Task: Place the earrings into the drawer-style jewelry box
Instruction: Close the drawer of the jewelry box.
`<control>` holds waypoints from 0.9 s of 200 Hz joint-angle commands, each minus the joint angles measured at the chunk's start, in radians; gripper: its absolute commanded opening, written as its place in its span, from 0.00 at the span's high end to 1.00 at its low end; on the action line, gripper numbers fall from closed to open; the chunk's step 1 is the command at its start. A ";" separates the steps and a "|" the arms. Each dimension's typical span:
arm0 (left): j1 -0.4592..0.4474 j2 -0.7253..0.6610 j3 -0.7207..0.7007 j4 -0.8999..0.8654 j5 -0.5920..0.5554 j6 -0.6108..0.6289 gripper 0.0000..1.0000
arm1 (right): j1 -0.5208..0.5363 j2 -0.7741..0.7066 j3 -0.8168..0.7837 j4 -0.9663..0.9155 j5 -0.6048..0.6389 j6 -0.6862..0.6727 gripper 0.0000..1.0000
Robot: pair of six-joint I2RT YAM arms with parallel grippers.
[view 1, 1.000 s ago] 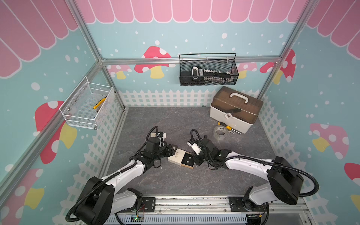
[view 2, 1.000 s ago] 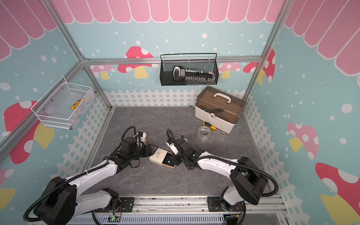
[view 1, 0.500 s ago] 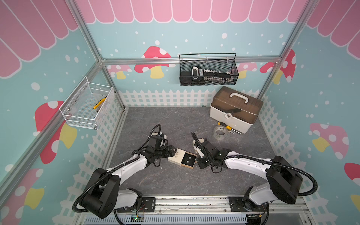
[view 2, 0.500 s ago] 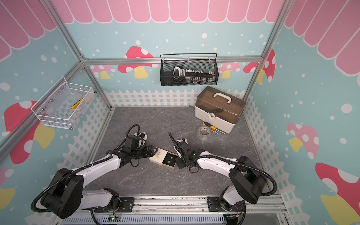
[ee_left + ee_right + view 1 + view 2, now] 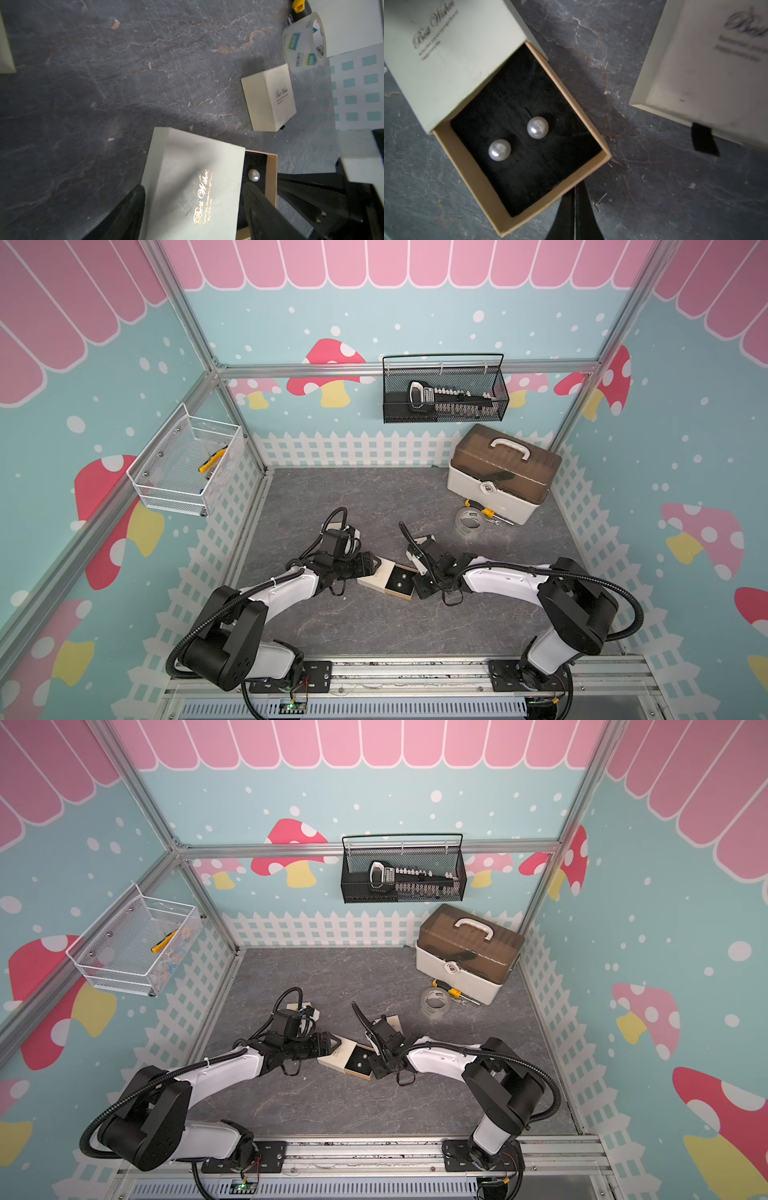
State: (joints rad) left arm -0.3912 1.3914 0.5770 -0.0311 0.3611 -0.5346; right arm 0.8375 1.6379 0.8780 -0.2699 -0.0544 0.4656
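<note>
Looking down in both top views: my left gripper (image 5: pixel 376 563) sits at nine o'clock of the jewelry box (image 5: pixel 372 578), my right gripper (image 5: pixel 417 583) at three o'clock, by its pulled-out drawer (image 5: pixel 400 594). The earrings (image 5: pixel 404 576) glint inside that drawer; a tape roll (image 5: pixel 469 523) lies off at two o'clock. Left wrist now: my fingers (image 5: pixel 133 209) are open astride the cream sleeve (image 5: pixel 187 166), one by each side edge, and one of the earrings (image 5: pixel 254 175) peeks out past it. Right wrist: my fingers (image 5: pixel 583 207) are pressed together, tips at the drawer's front wall, both earrings (image 5: pixel 537 127) sitting on the black pad (image 5: pixel 550 162).
</note>
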 commanded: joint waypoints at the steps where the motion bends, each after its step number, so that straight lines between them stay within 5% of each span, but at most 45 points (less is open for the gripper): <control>1: 0.002 0.005 -0.031 0.059 0.027 -0.015 0.26 | -0.002 0.023 0.029 0.052 -0.031 0.013 1.00; 180: 0.019 -0.027 -0.100 0.150 0.058 -0.048 0.27 | 0.000 0.155 0.132 0.161 -0.130 0.042 1.00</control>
State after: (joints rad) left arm -0.3775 1.3830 0.4961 0.0898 0.3901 -0.5686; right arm 0.8375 1.7679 0.9668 -0.1593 -0.1452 0.4961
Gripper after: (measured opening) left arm 0.730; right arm 0.047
